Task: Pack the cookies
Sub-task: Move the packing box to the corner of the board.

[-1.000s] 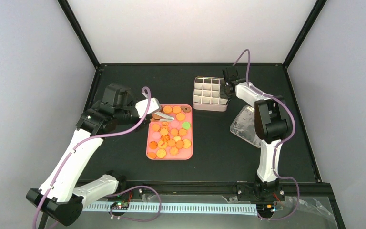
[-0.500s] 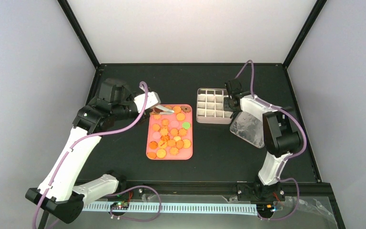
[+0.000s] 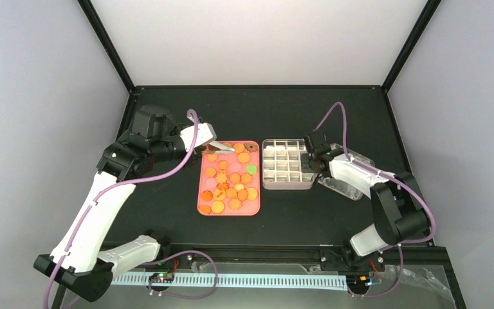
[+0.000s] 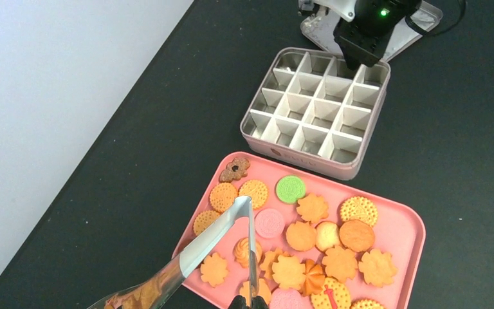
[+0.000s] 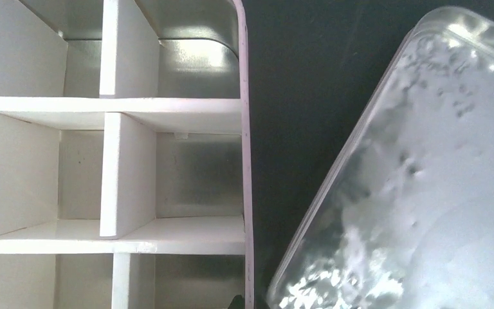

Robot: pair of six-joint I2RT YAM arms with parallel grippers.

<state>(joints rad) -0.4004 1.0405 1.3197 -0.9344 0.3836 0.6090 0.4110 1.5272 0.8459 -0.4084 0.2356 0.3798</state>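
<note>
Your right arm has folded back toward its base and dragged the divided tin [image 3: 287, 187] with it. A second ago the tin sat well back on the black table [image 3: 296, 212]; now it stands just beside the pink tray's [image 3: 199, 199] right edge, level with the tray's far half. Your left arm has swung only a little, carrying the tongs [image 3: 224, 147] to the tray's far-left corner.

Your right gripper [image 3: 309, 161] sits at the tin's right-hand wall with its fingers pressed together on that wall. The right wrist view shows the thin pink rim [image 5: 244, 161] running straight down to the fingertips at the bottom edge. On the other side of that wall lies the clear lid [image 5: 424, 193], flat on the table and partly under the arm; a strip of table separates it from the tin, narrowing toward the gripper.

Your left gripper [image 3: 206, 138] is clamped on the handle end of the tongs. In the left wrist view the tongs' [image 4: 212, 248] blades meet above the cookies [image 4: 301, 235], with nothing visible between their tips.

Every cookie you can see lies on the tray [image 4: 411, 225], mostly orange ones laid close together. The green cookie [image 4: 290, 188] lies near the edge facing the tin [image 4: 296, 154], and the dark brown cookie [image 4: 234, 170] at the far-right corner.
</note>
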